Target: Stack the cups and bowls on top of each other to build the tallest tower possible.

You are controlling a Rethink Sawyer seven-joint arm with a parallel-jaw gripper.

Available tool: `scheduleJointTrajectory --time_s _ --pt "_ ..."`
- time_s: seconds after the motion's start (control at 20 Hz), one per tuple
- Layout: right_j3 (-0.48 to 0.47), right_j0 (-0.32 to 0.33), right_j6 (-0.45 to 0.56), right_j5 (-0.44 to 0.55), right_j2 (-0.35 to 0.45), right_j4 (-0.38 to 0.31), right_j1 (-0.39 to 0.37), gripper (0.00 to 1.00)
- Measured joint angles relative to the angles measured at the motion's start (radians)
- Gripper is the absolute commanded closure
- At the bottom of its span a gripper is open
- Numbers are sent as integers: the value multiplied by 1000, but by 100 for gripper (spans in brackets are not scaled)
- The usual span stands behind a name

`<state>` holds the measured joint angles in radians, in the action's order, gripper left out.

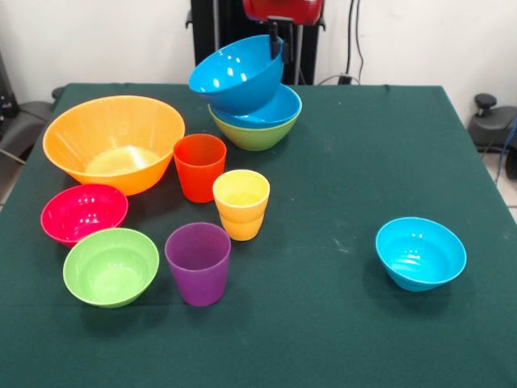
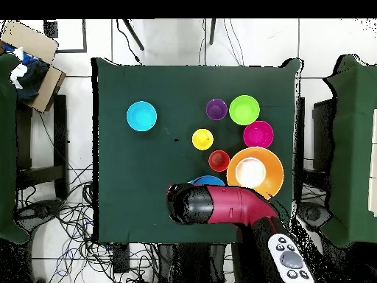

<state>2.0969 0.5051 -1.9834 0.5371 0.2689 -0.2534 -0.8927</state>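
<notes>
A large blue bowl (image 1: 234, 77) hangs tilted at the far side of the table, with my gripper (image 1: 276, 42) shut on its upper rim. Right under it, a second blue bowl (image 1: 281, 111) sits nested in a medium green bowl (image 1: 254, 137). The arm (image 2: 221, 205) hides this pile from above, apart from a blue sliver (image 2: 208, 180). The huge orange-yellow bowl (image 1: 113, 141) stands to the left. Beside it are the orange-red cup (image 1: 199, 166), yellow cup (image 1: 241, 204) and purple cup (image 1: 198, 263), all upright. A pink-red bowl (image 1: 83, 212) and a small green bowl (image 1: 111, 265) sit at the front left.
A small light-blue bowl (image 1: 420, 252) stands alone on the right of the green tablecloth (image 1: 339, 323). In the overhead view, cables (image 2: 66, 221) lie on the floor, cardboard boxes (image 2: 33, 51) sit at the top left, and a grey controller (image 2: 289, 258) is near the arm's base.
</notes>
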Motion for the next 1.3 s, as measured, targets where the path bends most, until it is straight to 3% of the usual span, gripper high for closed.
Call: scheduleJointTrajectory --time_s 1.0,1.05,1.3 --pt "41 -66 0 -81 -32 -2 0 100" --pt "49 -79 0 -91 -37 -2 -1 0" --pt "55 -85 0 -94 -43 -2 -2 0"
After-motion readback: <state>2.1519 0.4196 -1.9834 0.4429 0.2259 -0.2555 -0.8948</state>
